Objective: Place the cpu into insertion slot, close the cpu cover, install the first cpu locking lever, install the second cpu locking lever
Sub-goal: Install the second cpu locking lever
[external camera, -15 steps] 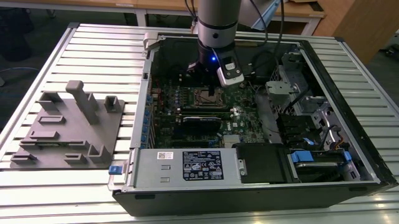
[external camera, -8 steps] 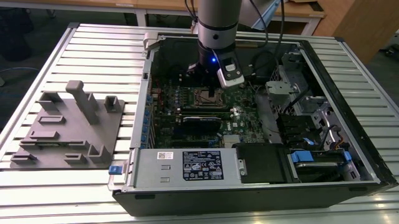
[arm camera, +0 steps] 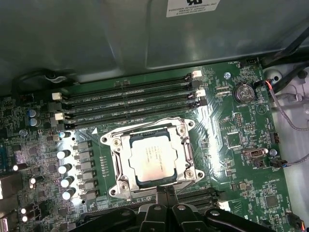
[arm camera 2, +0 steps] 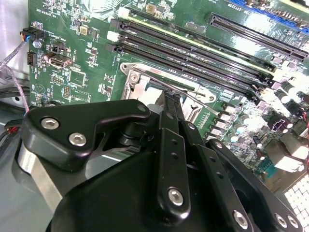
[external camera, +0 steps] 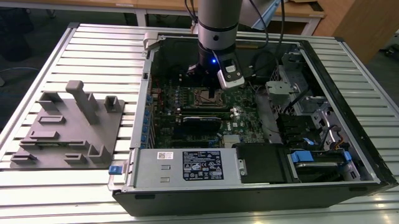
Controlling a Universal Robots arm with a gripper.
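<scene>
Silver-topped cpu (arm camera: 153, 163) under closed cpu cover (arm camera: 182, 153)

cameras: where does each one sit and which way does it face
Exterior view: off the arm, raised, looking down into the open computer case; the arm and gripper hang over the circuit board.
First wrist view: on the arm, looking down at the cpu in its socket; gripper at the edge.
Second wrist view: on the arm, looking along the gripper to the socket.
All three share the socket.

silver-grey cpu (arm camera: 153, 162), green circuit board (arm camera: 227, 125), black fingers (arm camera 2: 170, 113).
</scene>
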